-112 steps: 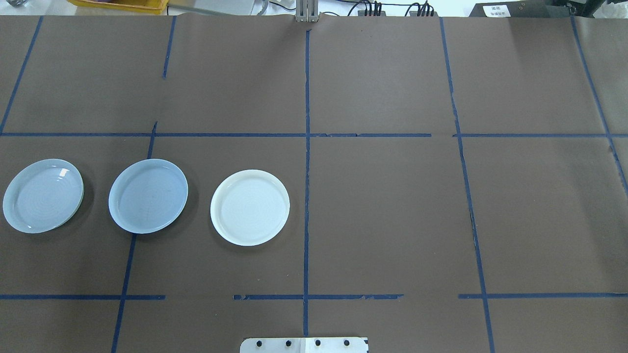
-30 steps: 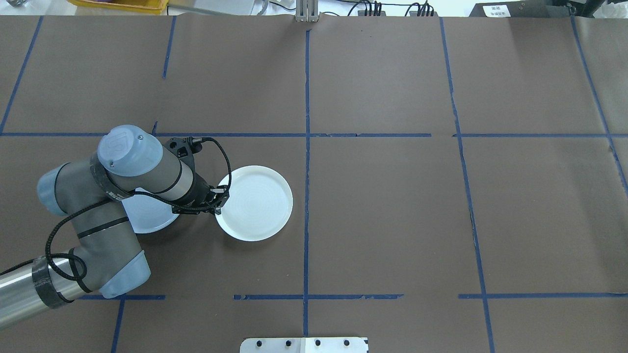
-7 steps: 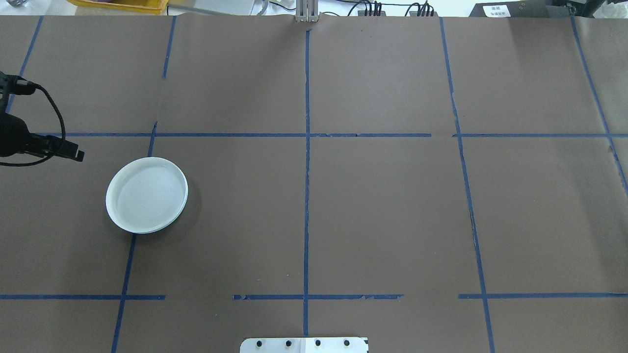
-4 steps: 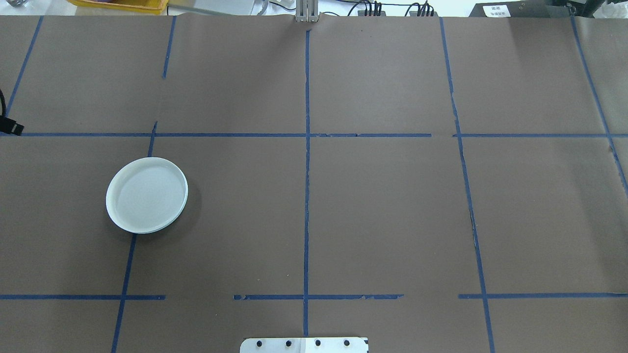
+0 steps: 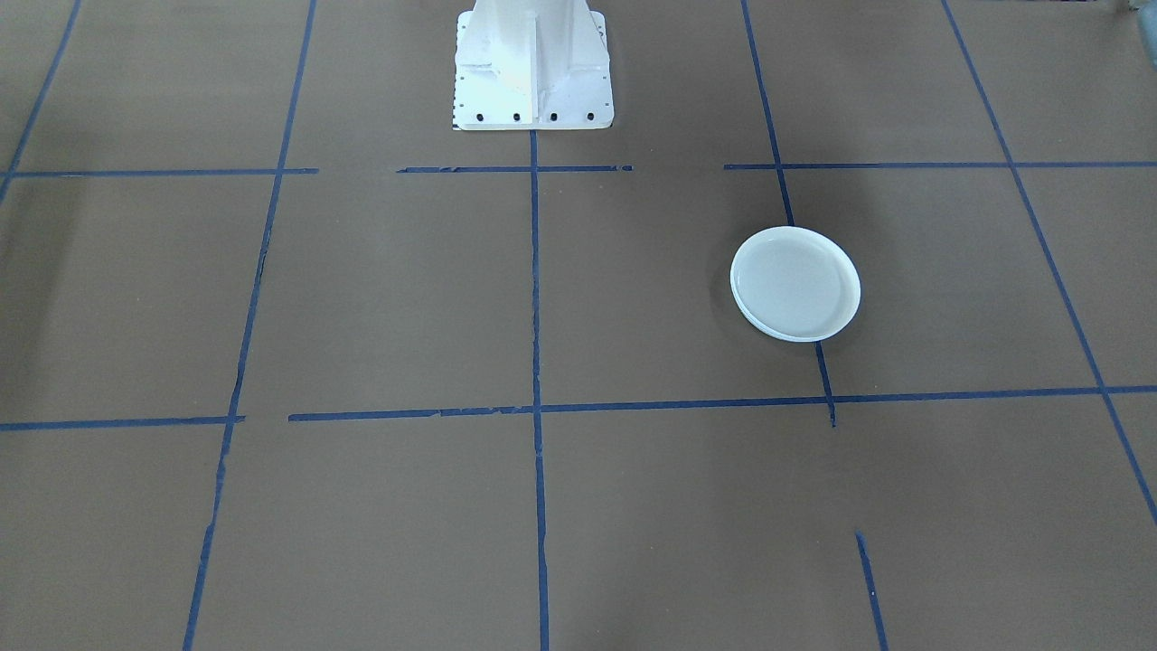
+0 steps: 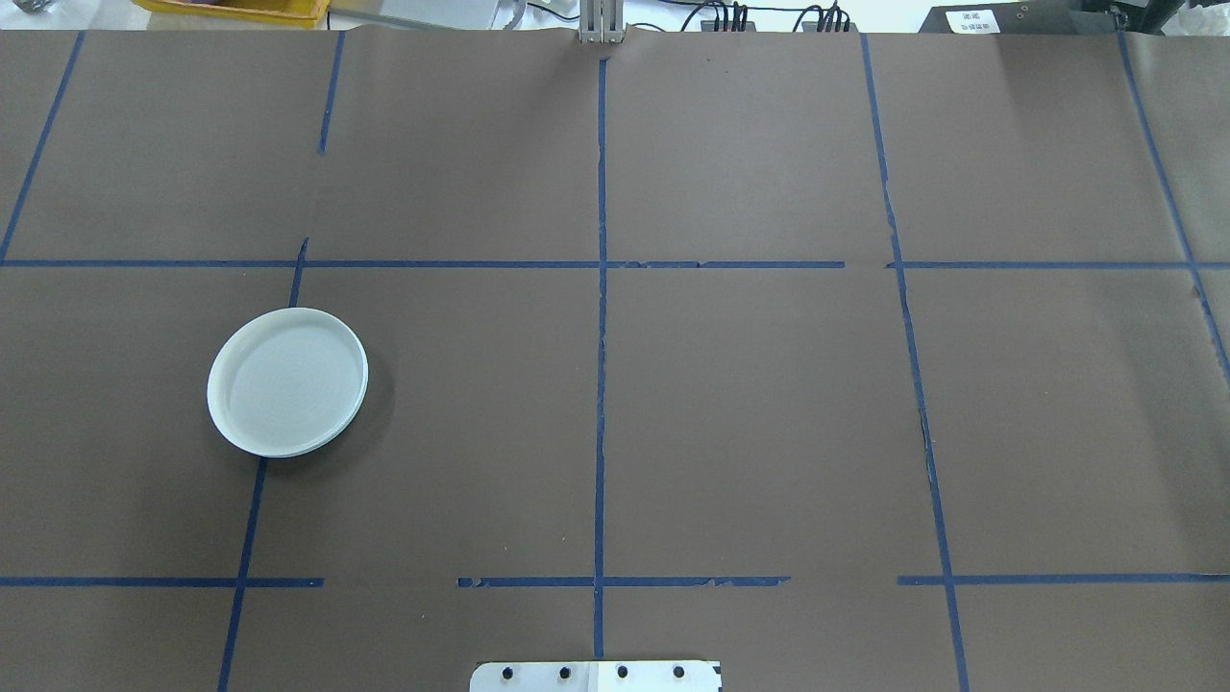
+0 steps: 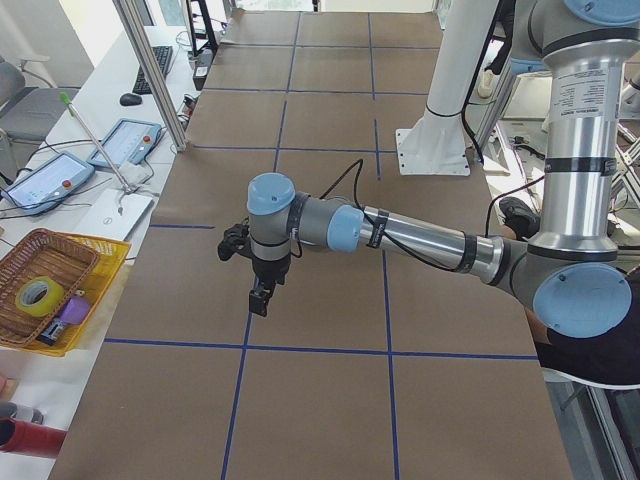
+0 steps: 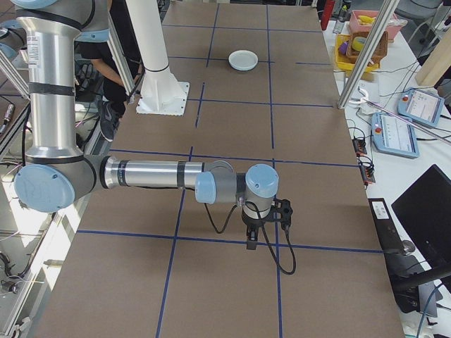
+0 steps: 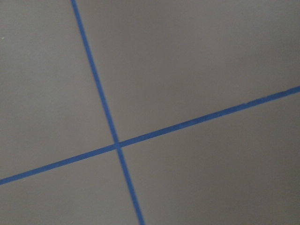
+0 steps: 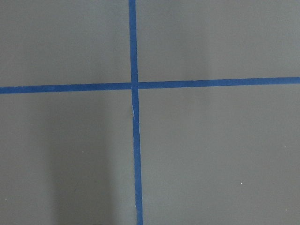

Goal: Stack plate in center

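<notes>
1. Only the bright white plate (image 6: 287, 382) is showing on top of the stack; the pale blue center plate beneath it is hidden.
2. Both claws are appearing solely in side views, the left claw (image 7: 260, 297) and right claw (image 8: 251, 240) hanging over the brown surface (image 6: 750, 413), so whether either is open cannot be told.
3. Compared with half a second ago, the left claw is gone from the overhead view's edge; the stack is sitting unmoved.
</notes>
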Motion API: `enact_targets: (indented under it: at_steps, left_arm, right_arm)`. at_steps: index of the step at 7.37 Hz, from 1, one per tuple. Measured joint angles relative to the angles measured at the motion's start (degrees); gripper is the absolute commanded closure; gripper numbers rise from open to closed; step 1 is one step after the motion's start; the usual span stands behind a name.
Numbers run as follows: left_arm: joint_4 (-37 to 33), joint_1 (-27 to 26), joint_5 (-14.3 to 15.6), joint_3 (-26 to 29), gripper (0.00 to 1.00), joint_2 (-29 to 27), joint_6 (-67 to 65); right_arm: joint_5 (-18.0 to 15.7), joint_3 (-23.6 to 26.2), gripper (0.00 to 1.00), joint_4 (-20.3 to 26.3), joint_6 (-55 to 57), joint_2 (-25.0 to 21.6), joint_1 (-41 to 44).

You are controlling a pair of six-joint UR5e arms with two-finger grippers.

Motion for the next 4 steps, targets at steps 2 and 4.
enact_targets:
  at_steps: [2, 4]
  left_arm:
    - [1.4, -1.6, -5.1, 1.4, 0.0, 2.7, 2.1]
    - [1.8, -3.3, -7.9, 4.3, 0.0, 3.4, 2.2]
  right_arm:
    - [0.0, 0.0, 0.0, 0.0, 0.0, 0.0, 0.0]
    - [0.0, 0.0, 0.0, 0.0, 0.0, 0.0, 0.0]
